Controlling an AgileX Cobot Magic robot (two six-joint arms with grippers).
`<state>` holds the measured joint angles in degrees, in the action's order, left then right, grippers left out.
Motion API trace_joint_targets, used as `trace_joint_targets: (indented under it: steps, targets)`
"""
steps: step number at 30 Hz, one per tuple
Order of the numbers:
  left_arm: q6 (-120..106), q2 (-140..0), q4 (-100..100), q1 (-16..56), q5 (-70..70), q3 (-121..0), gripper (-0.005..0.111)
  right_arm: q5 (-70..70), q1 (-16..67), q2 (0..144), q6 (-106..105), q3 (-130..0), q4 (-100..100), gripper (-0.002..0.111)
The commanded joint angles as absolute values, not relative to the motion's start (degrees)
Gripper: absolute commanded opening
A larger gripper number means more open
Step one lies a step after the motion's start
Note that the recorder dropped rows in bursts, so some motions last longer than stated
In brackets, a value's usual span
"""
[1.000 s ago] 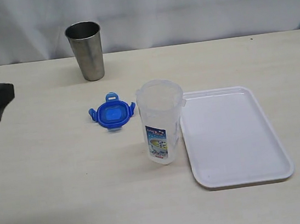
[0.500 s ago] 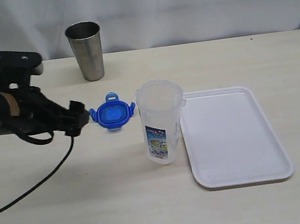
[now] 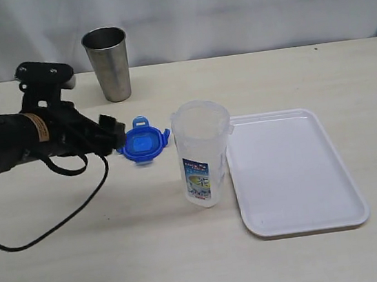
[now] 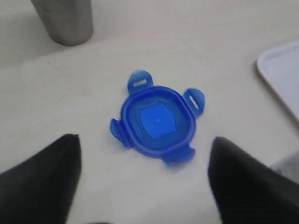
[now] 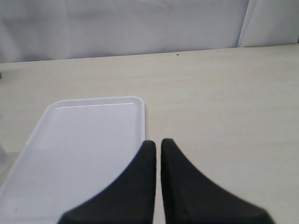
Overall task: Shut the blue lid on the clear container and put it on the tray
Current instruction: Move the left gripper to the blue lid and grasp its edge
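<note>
glossy blue plastic lid [image 3: 144, 142], translucent plastic container [image 3: 203, 149], smooth white plastic tray [image 3: 293, 169], brushed metal cup [image 3: 109, 64], matt pale tabletop [image 3: 88, 279]

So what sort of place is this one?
Probably a lab bench set up for robot trials, not a kitchen: a pale table, a white cloth backdrop, and only a few staged items, a steel cup, lid, container and tray.
</note>
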<state>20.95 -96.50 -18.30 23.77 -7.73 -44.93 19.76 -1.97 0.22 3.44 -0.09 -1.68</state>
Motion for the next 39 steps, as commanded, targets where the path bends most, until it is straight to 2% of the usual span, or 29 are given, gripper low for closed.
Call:
trace_joint_targets:
  steps: [1,3,6,10,15,18,23,26,29,34,37,39]
  targets:
    - [21.13,-96.57,-17.35,20.53,-10.77,-46.01,0.04,19.57,-1.9,0.0,3.42,0.0,-1.75,0.004]
    - [20.9,-96.57,-17.35,20.05,-8.79,-46.01,0.03,19.57,-1.9,0.0,3.42,0.0,-1.75,0.004]
    - [20.9,-96.57,-17.35,20.05,-6.78,-46.01,0.022,19.57,-1.9,0.0,3.42,0.0,-1.75,0.004]
    - [23.26,-96.57,-17.67,20.05,-5.43,-46.76,0.021,19.57,-1.9,0.0,3.42,0.0,-1.75,0.004]
    - [22.23,-96.57,-18.81,20.05,14.33,-54.54,0.021,19.57,-1.9,0.0,3.42,0.0,-1.75,0.004]
    - [18.19,-96.57,-15.37,20.05,19.42,-58.41,0.025,19.57,-1.9,0.0,3.42,0.0,-1.75,0.004]
    - [-7.38,-96.57,9.81,19.61,20.08,-60.06,0.042,19.57,-1.9,0.0,3.42,0.0,-1.75,0.004]
    - [-12.44,-97.03,16.86,17.71,20.64,-60.9,0.041,19.57,-1.9,0.0,3.42,0.0,-1.75,0.004]
    - [-14.92,-99.59,20.62,14.81,27.61,-64.54,0.041,19.57,-1.9,0.0,3.42,0.0,-1.75,0.004]
    - [-19.56,-108.33,23.23,11.07,49.77,-73.62,0.041,19.57,-1.9,0.0,3.42,0.0,-1.75,0.004]
    - [-19.46,-111.27,23.23,11.27,49.28,-74.93,0.041,19.57,-1.9,0.0,3.42,0.0,-1.75,0.004]
    - [-19.46,-112.18,23.22,12.14,43.85,-74.93,0.042,19.57,-1.9,0.0,3.42,0.0,-1.75,0.004]
